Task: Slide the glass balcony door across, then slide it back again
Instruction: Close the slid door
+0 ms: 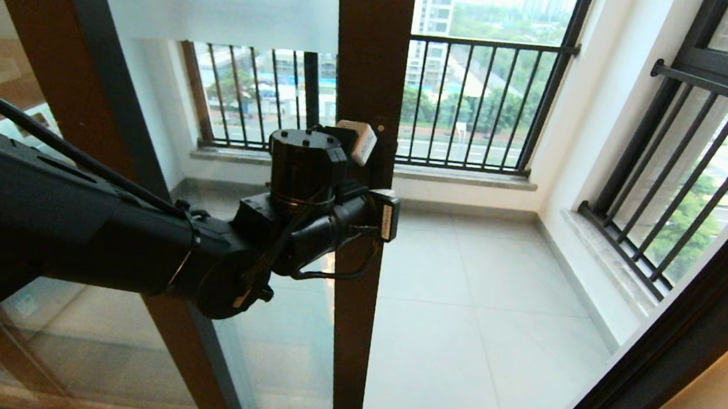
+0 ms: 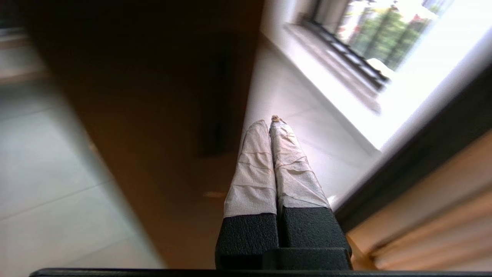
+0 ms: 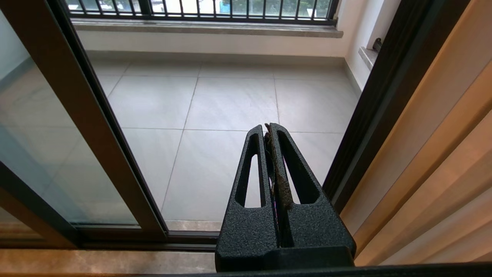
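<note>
The left gripper (image 2: 270, 122) has its two taped fingers (image 2: 253, 165) pressed flat together with nothing between them. In the wrist view the tips sit right at the open edge of the dark brown stile, whether just touching or a hair off I cannot tell; a darker vertical slot, probably the handle recess, shows on the stile at about ten o'clock from the tips.

From the head view the left arm reaches in from nine o'clock, and its wrist sits over the stile of the glass balcony door (image 1: 371, 65) at about mid height. The door stands partway across the opening, its frosted band at eleven o'clock above the wrist, the free gap onto the balcony tiles (image 1: 462, 294) at three o'clock.

I judge the door to be standing still, with the left hand moving relative to it. Which way the hand is going I cannot tell. The next move is to withdraw the left arm from the door, leaving the door where it is.

The right gripper (image 3: 268, 125) hangs parked, fingers together, pointing at the tiles.
</note>
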